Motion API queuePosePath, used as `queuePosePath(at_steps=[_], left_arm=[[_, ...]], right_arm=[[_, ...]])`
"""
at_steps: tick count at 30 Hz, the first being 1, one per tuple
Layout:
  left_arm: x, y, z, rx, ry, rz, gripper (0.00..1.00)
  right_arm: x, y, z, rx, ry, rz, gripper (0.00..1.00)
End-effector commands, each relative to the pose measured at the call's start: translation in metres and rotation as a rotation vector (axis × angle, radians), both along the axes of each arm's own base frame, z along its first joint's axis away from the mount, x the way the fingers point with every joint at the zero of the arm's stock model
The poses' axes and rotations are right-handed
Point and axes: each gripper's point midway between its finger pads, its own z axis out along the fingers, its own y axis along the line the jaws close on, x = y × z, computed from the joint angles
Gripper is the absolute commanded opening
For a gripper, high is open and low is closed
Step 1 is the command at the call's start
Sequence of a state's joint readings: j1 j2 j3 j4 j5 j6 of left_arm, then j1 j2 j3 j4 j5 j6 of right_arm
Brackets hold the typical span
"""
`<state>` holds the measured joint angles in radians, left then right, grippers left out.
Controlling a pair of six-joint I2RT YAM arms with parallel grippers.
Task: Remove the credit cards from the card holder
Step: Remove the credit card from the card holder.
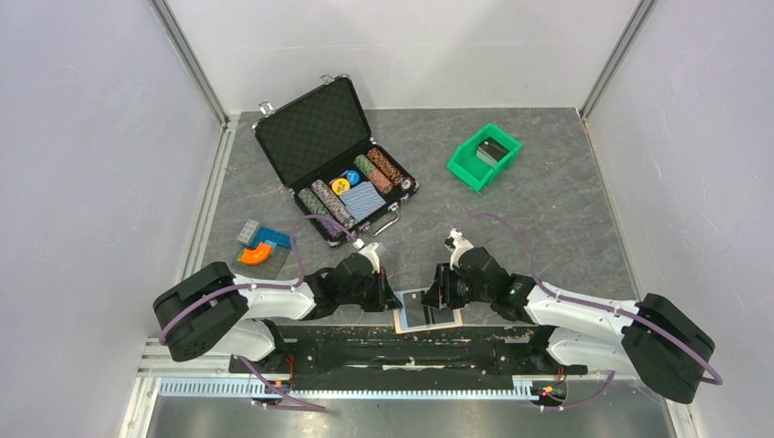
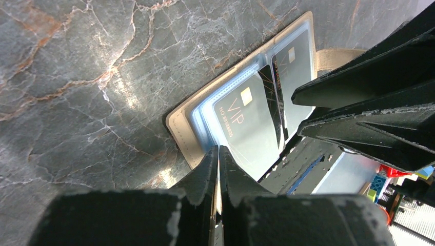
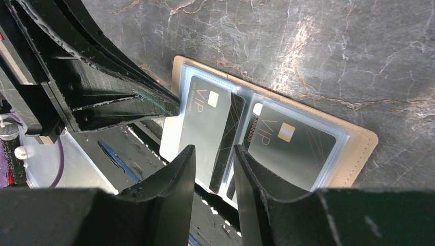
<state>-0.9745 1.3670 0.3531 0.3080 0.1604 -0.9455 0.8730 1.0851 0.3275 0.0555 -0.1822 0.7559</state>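
The tan card holder [image 1: 450,318] lies open at the table's near edge, between my two grippers. Its clear sleeves hold grey VIP credit cards [image 3: 292,148]. One grey card [image 3: 197,123] is still inside the left sleeve, with a dark band along its side. My left gripper [image 2: 218,149] is shut on the holder's left edge [image 2: 180,134], and a thin tan strip shows between its jaws. My right gripper [image 3: 214,154] is open, its jaws a little apart above the cards in the holder. Both grippers also show in the top view, left [image 1: 391,294] and right [image 1: 441,290].
An open black chip case [image 1: 315,128] with poker chips stands at the back left. A green bin [image 1: 484,157] is at the back right. A coloured block toy [image 1: 260,246] lies at the left. A black rail [image 1: 402,351] runs just below the table's near edge.
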Motion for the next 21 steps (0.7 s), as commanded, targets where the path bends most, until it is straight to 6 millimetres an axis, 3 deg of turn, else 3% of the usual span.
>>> queuePosePath(at_steps=[1, 21], left_arm=[[-0.004, 0.015, -0.017, 0.068, 0.022, 0.020, 0.09], [-0.004, 0.012, -0.017, 0.056, 0.024, 0.015, 0.09]], right_arm=[[0.005, 0.008, 0.010, 0.028, -0.022, -0.001, 0.35], [-0.010, 0.009, -0.015, 0.016, 0.069, 0.014, 0.33]])
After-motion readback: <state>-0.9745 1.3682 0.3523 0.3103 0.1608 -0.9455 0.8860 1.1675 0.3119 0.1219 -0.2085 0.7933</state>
